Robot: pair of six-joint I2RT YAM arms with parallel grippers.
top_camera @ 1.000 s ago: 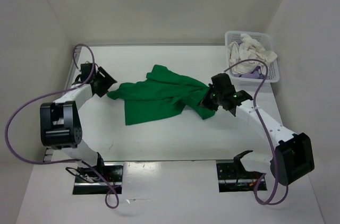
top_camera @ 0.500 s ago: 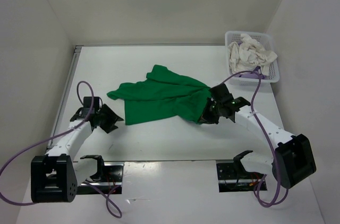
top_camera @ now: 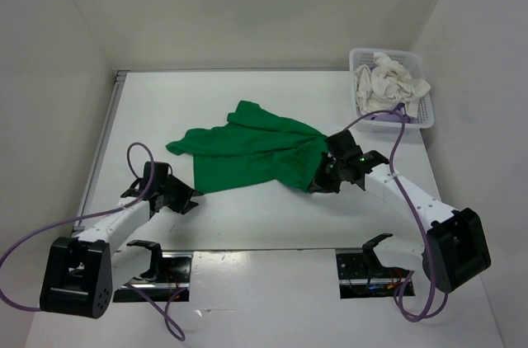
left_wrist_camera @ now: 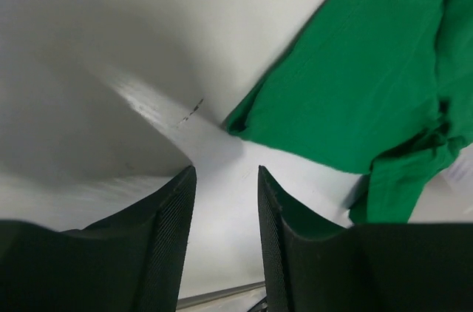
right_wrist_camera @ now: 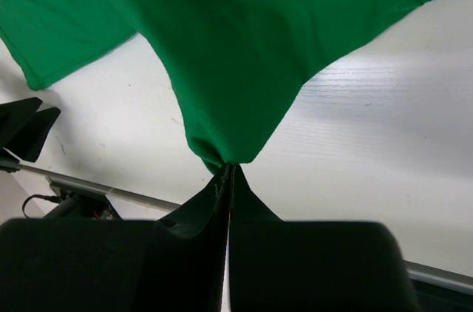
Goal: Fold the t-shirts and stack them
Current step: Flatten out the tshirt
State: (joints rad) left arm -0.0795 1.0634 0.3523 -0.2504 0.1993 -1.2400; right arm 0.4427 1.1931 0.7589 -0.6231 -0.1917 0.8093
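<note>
Green t-shirt (right_wrist_camera: 244, 46) in right hand (right_wrist_camera: 228, 170)

Left arm (top_camera: 115, 220): white links with black joints, as you can see (the right arm (top_camera: 406, 191) is built the same).
Housings: a boxy black block (top_camera: 74, 276) sits far behind each claw.
Cables: both purple. The left cable (top_camera: 140, 144) loops just behind the left claw (top_camera: 190, 198), and the right cable (top_camera: 417, 316) trails well behind the right claw (top_camera: 318, 185).
Fingers (left_wrist_camera: 166, 245): black, and your left wrist view shows finely ribbed inner faces.

Green t-shirt (top_camera: 247, 158) lay rumpled mid-table, right edge pinched in my right claw (right_wrist_camera: 226, 173). White-cream shirt (top_camera: 384, 80) sat wadded in the basket (top_camera: 363, 52), purple shirt (top_camera: 384, 117) beneath it.
</note>
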